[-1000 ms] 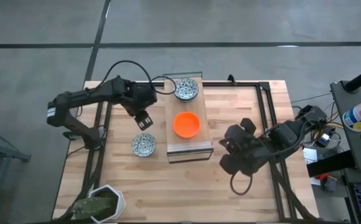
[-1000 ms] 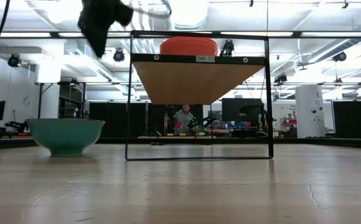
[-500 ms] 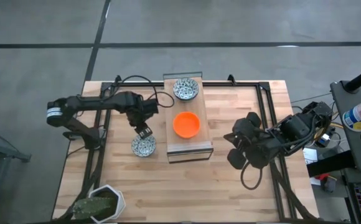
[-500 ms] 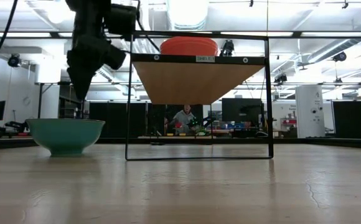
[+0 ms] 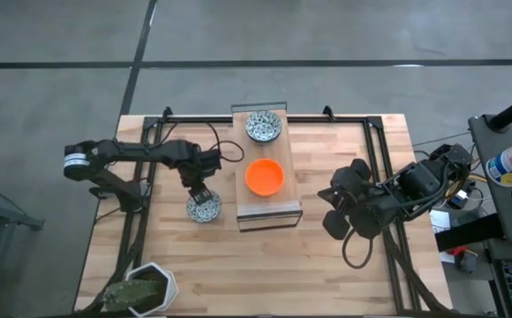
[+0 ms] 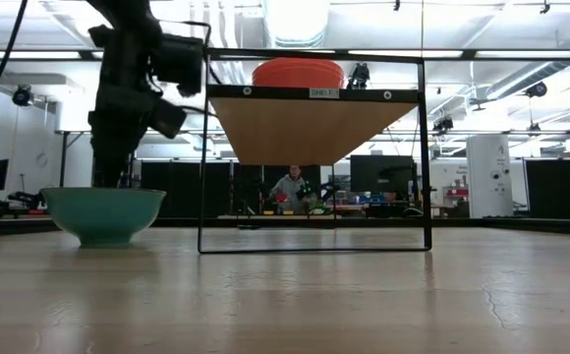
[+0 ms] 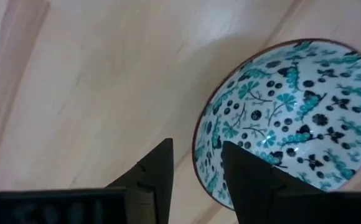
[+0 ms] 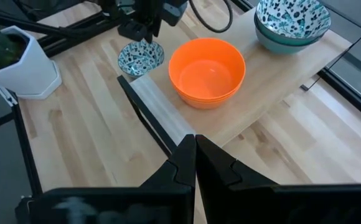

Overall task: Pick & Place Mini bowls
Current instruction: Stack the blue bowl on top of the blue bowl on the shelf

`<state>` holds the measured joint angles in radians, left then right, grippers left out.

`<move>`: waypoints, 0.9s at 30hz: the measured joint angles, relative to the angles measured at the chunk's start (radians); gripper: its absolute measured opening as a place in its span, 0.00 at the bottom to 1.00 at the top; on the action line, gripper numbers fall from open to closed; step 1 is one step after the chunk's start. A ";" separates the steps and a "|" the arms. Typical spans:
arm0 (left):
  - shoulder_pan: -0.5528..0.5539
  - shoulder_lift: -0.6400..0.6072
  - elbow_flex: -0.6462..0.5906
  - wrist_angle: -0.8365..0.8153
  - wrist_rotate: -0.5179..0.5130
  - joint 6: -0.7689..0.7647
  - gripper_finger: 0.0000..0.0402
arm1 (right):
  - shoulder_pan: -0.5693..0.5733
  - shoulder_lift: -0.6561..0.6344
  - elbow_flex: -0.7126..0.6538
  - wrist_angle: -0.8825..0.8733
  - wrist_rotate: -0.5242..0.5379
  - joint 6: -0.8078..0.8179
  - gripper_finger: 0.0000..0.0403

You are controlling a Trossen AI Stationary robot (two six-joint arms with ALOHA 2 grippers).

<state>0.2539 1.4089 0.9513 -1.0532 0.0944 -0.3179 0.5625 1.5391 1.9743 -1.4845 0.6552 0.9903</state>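
Place: a robotics lab, where I work.
Ceiling (image 6: pixel 482 29): long strip lights, exposed pipes.
Background: dark equipment racks (image 6: pixel 560 187), a seated person (image 6: pixel 288 185) at a cluttered bench.
Floor (image 5: pixel 327 31): bare grey concrete around my wooden surface (image 5: pixel 265 256).

Shelf edge label (image 6: pixel 324 92): we see a small white tag on the raised shelf's front bar, its print too small to read.
Other text: we find none legible in any view.
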 joint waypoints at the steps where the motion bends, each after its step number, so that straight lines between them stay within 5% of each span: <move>1: 0.000 -0.002 -0.011 0.007 0.000 0.001 0.32 | 0.000 0.000 0.000 0.000 0.000 0.001 0.02; 15: 0.000 -0.003 -0.106 0.108 0.099 0.026 0.30 | -0.028 -0.001 0.000 0.001 0.003 0.003 0.02; 23: 0.000 -0.003 -0.105 0.123 0.072 0.029 0.05 | -0.040 -0.001 0.000 0.001 0.003 -0.004 0.02; 27: 0.005 -0.005 -0.104 0.133 0.078 0.050 0.03 | -0.040 -0.001 0.000 0.001 0.003 -0.003 0.02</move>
<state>0.2588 1.4044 0.8474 -0.9203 0.1727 -0.2679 0.5224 1.5383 1.9743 -1.4837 0.6579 0.9869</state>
